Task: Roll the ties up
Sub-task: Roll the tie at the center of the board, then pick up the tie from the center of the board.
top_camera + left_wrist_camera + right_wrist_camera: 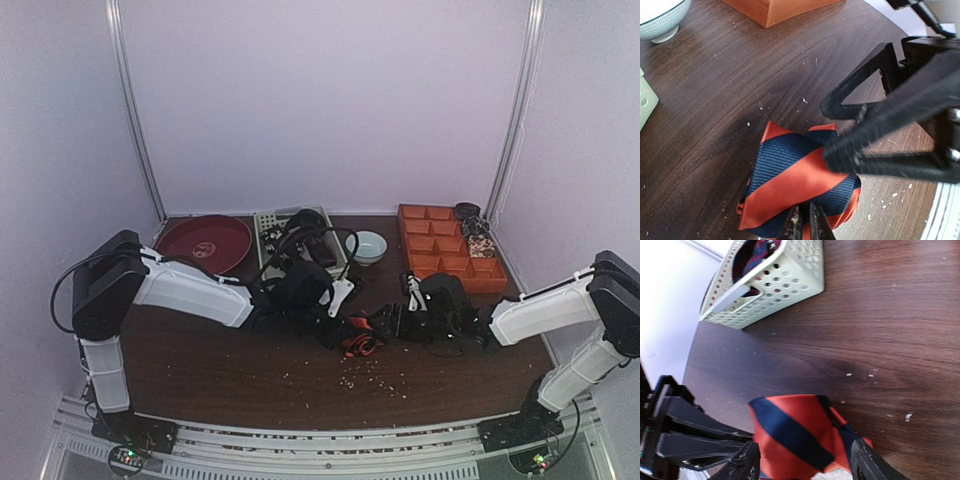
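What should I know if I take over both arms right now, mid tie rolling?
Left gripper: jaws shut on an edge of the striped tie.
Right gripper: jaws open, straddling the same tie.
The tie sits as a compact roll on the table, between the arms.
Done: this roll looks nearly formed.
To do: release it cleanly; the white basket holds more striped fabric, likely another tie.
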